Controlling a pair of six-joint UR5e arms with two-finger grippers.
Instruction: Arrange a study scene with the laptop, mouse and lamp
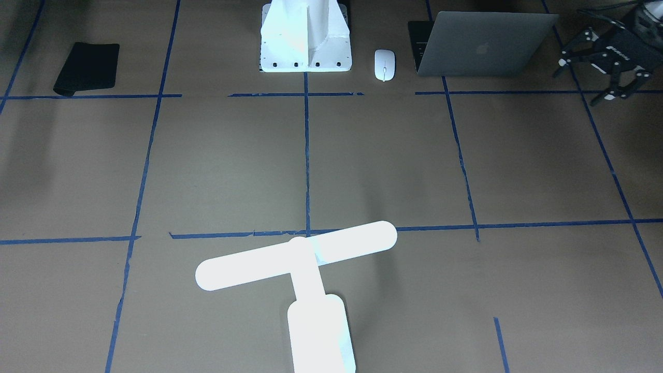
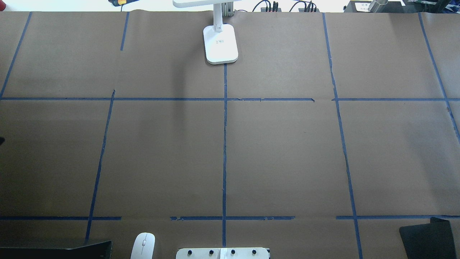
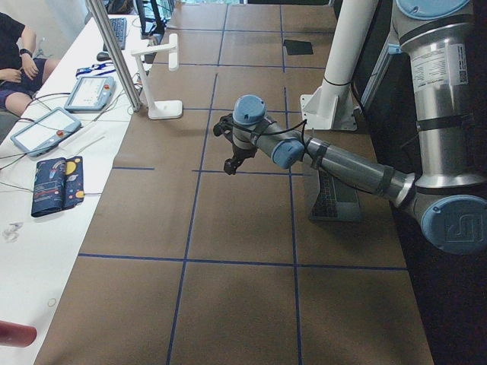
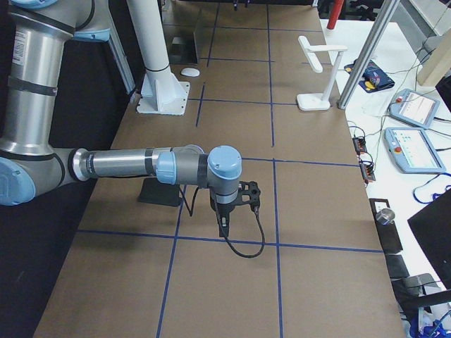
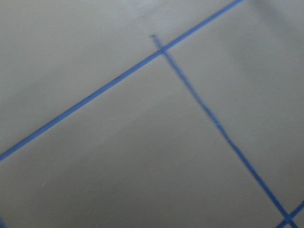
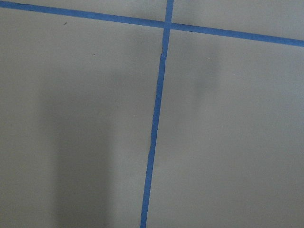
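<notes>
The laptop (image 1: 487,46) stands partly open at the robot's side of the table, its grey lid with the apple logo facing the front camera. The white mouse (image 1: 384,65) lies between it and the pedestal. The glowing lamp (image 1: 295,256) stands at the far middle edge; its base shows in the overhead view (image 2: 220,45). My left gripper (image 1: 585,80) hovers open and empty beside the laptop, not touching it. My right gripper (image 4: 239,204) shows only in the exterior right view, above bare table near the black pad; it is open.
The white bolted pedestal (image 1: 305,36) stands at the robot's middle. A black soft pad (image 1: 87,68) lies on the robot's right side. Brown paper with blue tape lines (image 2: 224,144) covers the table. Both wrist views show only paper and tape.
</notes>
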